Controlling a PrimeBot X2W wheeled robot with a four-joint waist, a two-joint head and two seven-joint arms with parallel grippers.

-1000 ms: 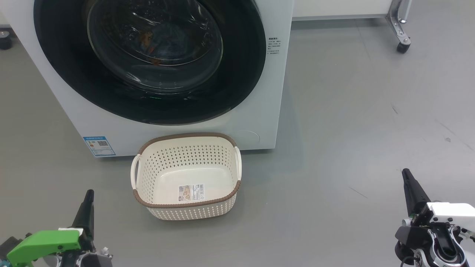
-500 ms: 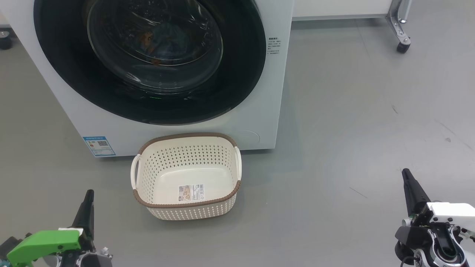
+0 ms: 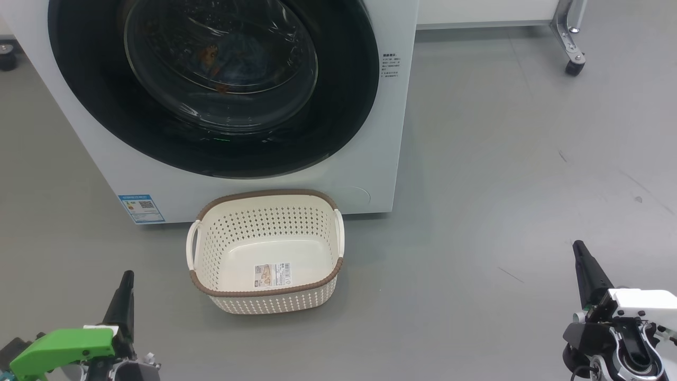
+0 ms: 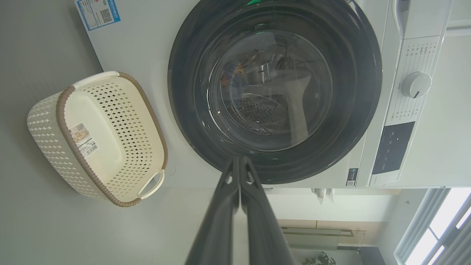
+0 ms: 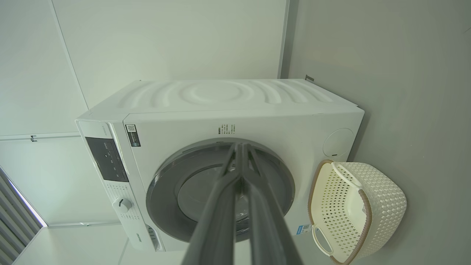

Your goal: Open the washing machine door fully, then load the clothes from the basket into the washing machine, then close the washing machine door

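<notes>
Nothing legible tbh: blue QR sticker (image 3: 141,208) lower-left of the washing machine door (image 3: 217,69), tiny print (image 3: 390,65) right of it, barcode label (image 3: 272,275) in the basket (image 3: 275,302) below, too small.

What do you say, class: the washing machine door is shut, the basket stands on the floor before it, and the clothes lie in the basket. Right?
Wrong in one point: the basket is empty. The head view shows the clothes behind the glass of the shut washing machine door. The rest stands.

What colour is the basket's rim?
Brown, woven-looking rim on a cream basket; head view shows it best.
</notes>
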